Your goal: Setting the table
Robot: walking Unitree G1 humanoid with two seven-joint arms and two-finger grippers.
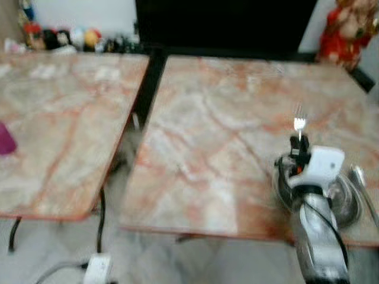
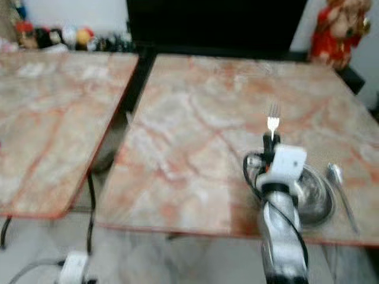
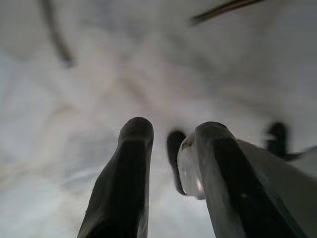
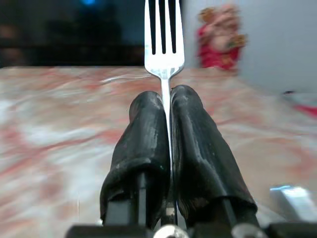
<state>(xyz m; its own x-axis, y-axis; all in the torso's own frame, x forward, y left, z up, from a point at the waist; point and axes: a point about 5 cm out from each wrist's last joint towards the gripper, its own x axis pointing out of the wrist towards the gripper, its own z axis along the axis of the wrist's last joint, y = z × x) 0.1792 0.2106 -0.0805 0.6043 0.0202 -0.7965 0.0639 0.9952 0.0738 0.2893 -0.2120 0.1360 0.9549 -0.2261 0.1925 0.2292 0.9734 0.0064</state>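
1. Marble surface (image 1: 225, 136) is taking up most of the head view; a second one is sitting to its left.
2. Metal bowl (image 2: 317, 198) is resting near the front right edge, spoon (image 2: 340, 189) just beside it.
3. Right pincer (image 4: 166, 111) is clamping the fork (image 4: 164, 34) by its handle, tines up, above the surface beside the bowl.
4. Fork is looking light, stiff, slippery; mid-handle grip seems best.
5. Left pincer (image 3: 171, 148) is hanging with fingers apart.

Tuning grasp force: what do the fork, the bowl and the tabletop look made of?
Fork: polished metal, likely steel; bright silver tines with sharp glints, pinched in the right claw.
Bowl: also looks like metal, grey and reflective, though blurred.
Tabletop: marble or a marble-look slab, pink-orange veining with a smooth sheen.
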